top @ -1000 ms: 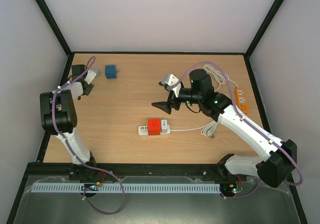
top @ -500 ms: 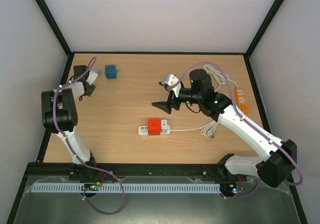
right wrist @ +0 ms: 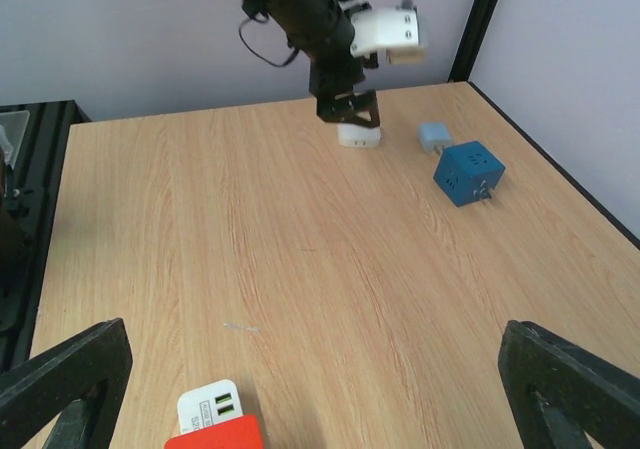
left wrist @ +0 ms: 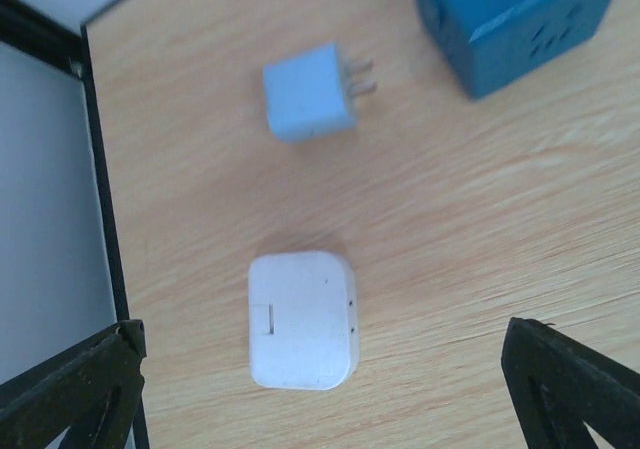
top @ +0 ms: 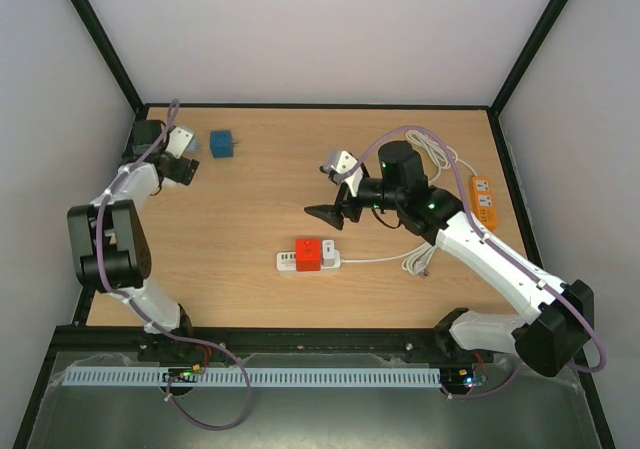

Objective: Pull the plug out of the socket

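Observation:
A white power strip socket [top: 290, 261] lies near the table's middle with a red plug [top: 308, 253] seated in it; the right wrist view shows the socket [right wrist: 208, 409] and red plug [right wrist: 215, 437] at its bottom edge. My right gripper [top: 330, 189] hovers open behind the strip, nothing between its fingers. My left gripper [top: 165, 157] is at the far left corner, open. In the left wrist view a white plug [left wrist: 300, 319] lies flat on the wood between the spread fingers [left wrist: 75, 389], touching neither.
A light blue plug [left wrist: 310, 91] and a blue cube socket [left wrist: 515, 19] lie just beyond the white plug. The black frame rail [left wrist: 100, 199] runs close on the left. An orange power strip [top: 484, 201] and coiled white cable [top: 435, 154] sit at the right.
My left gripper has opened and let go of the white plug, which now rests on the table. The left arm shifted slightly toward the corner. The right arm has not moved.

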